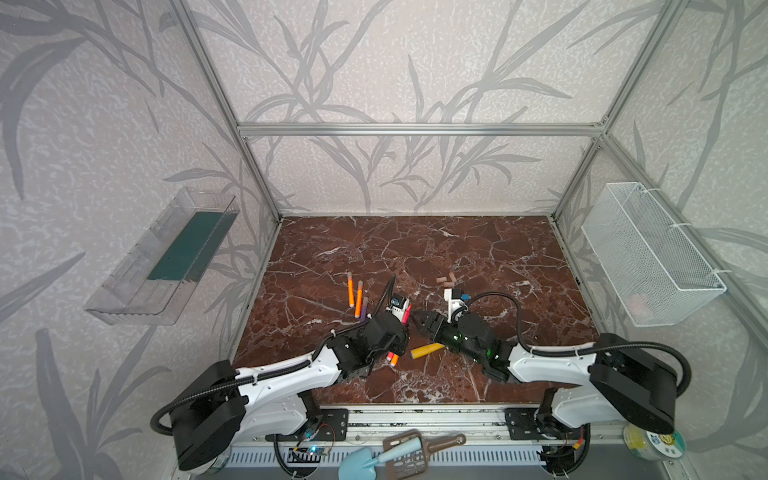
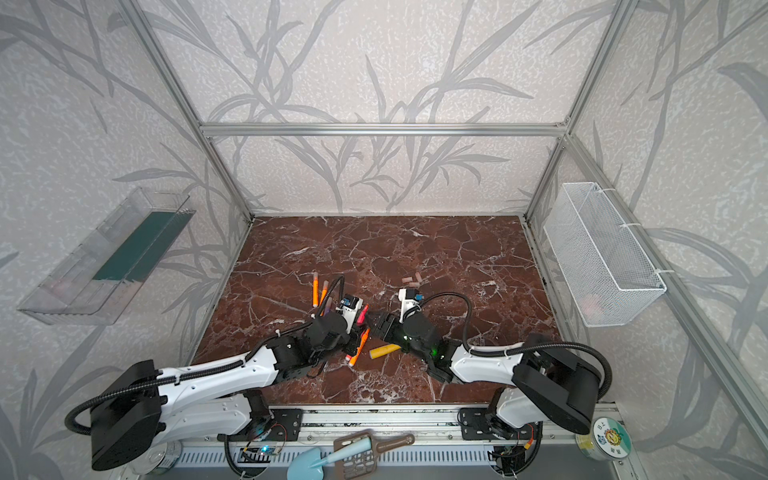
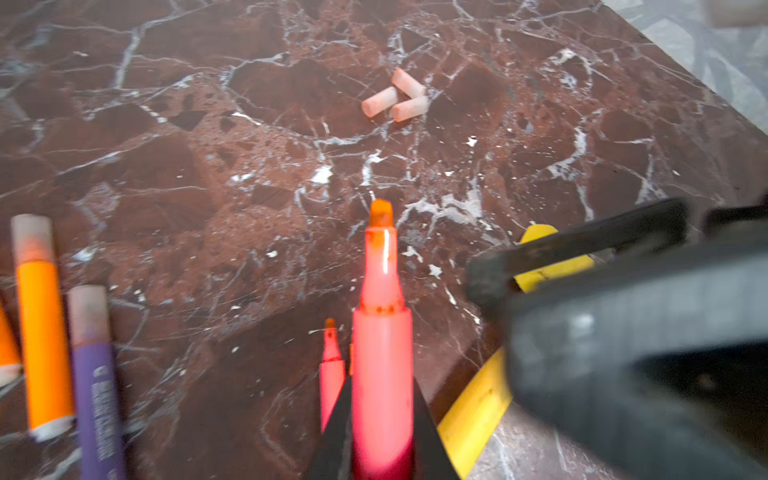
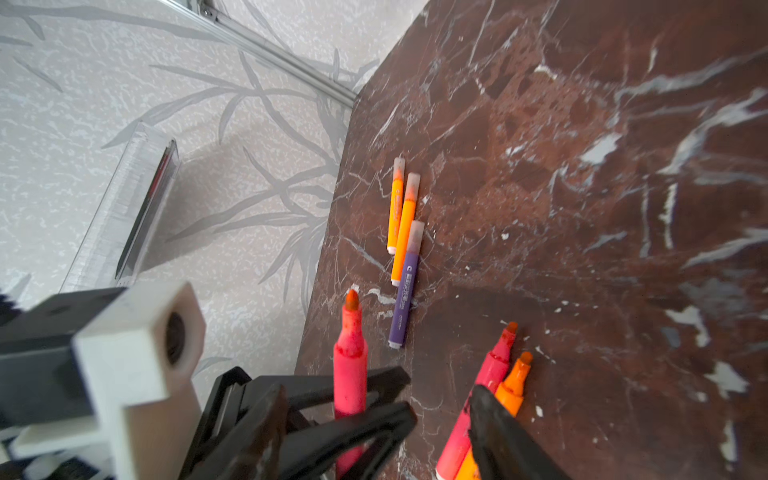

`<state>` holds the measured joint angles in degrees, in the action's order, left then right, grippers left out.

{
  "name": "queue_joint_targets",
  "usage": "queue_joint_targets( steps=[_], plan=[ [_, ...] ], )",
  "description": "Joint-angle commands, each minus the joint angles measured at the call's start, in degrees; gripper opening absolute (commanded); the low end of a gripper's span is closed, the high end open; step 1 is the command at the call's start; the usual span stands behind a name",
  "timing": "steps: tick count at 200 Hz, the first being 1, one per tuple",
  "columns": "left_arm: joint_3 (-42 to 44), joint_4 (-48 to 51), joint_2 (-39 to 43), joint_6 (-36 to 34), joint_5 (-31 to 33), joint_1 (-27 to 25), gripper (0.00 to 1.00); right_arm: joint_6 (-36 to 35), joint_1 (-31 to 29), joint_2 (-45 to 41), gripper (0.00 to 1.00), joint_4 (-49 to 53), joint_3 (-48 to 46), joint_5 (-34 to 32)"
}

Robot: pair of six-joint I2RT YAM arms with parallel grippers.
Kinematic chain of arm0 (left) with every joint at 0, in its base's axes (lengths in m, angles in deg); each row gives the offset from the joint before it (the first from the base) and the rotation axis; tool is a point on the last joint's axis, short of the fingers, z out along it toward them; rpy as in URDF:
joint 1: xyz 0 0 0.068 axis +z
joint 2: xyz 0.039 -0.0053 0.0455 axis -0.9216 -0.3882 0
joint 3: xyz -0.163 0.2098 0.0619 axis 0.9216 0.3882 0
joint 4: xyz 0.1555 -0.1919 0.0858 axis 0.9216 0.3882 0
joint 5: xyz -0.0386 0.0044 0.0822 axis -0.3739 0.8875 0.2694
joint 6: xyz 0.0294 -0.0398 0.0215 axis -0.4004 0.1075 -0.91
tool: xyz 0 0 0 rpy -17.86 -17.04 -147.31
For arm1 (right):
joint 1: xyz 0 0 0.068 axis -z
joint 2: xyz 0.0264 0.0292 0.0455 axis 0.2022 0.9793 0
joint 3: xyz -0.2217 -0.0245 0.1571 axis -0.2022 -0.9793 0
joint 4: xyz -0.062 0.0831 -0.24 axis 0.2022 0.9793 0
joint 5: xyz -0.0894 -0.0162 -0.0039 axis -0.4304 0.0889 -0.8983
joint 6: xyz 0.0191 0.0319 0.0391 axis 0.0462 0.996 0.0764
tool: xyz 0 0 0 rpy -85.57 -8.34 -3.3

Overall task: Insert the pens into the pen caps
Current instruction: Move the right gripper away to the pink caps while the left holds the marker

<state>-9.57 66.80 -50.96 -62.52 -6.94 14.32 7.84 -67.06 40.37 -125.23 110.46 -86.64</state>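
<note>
My left gripper (image 3: 382, 399) is shut on an uncapped pinkish-red pen (image 3: 382, 332), its orange tip pointing away from the jaws. My right gripper (image 4: 442, 411) stands open right beside that pen (image 4: 350, 361), with nothing between its fingers. Three pale pen caps (image 3: 395, 97) lie loose in a small cluster on the marble further back (image 1: 446, 279). Two orange pens (image 4: 401, 208) and a purple pen (image 4: 407, 282) lie side by side with caps on. An uncapped red pen (image 4: 490, 382) and an uncapped orange pen (image 4: 513, 386) lie on the table below the grippers.
A yellow toy shovel handle (image 1: 426, 350) lies on the marble under the right gripper. A clear shelf (image 1: 166, 257) hangs on the left wall and a white wire basket (image 1: 648, 253) on the right wall. Toy tools (image 1: 399, 453) lie on the front rail.
</note>
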Motion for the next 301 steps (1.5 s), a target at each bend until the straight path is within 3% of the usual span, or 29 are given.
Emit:
queue_joint_targets(
  steps=[1, 26, 55, 100, 154, 201, 301],
  plan=[
    [1.22, 5.62, 5.06, 3.13, 5.04, 2.55, 0.00, -4.36, 2.80, -6.51, 0.67, 15.68, 2.00, -7.16],
    [2.23, 9.67, 10.15, 4.50, 4.74, 5.72, 0.00, -7.34, 7.80, -10.95, 0.65, 30.28, 4.73, -11.09],
    [3.02, 11.57, 13.00, 5.40, 3.77, 8.36, 0.00, -11.04, 12.27, -10.05, 0.64, 40.62, 9.71, -11.98],
    [3.04, 12.62, 11.79, 6.60, 3.88, 11.02, 0.00, -15.53, 15.12, -1.02, 0.63, 47.15, 18.63, -11.46],
    [2.53, 12.70, 12.04, 6.27, 3.00, 11.60, 0.00, -18.36, 18.11, 14.02, 0.56, 51.61, 29.63, -7.87],
    [1.99, 12.98, 11.47, 6.00, 2.52, 11.79, 0.00, -19.65, 18.61, 25.67, 0.55, 61.31, 40.91, -12.64],
    [2.25, 12.49, 11.43, 5.91, 2.59, 12.06, 0.00, -21.28, 20.40, 38.83, 0.60, 67.00, 53.91, -16.89]
  ],
)
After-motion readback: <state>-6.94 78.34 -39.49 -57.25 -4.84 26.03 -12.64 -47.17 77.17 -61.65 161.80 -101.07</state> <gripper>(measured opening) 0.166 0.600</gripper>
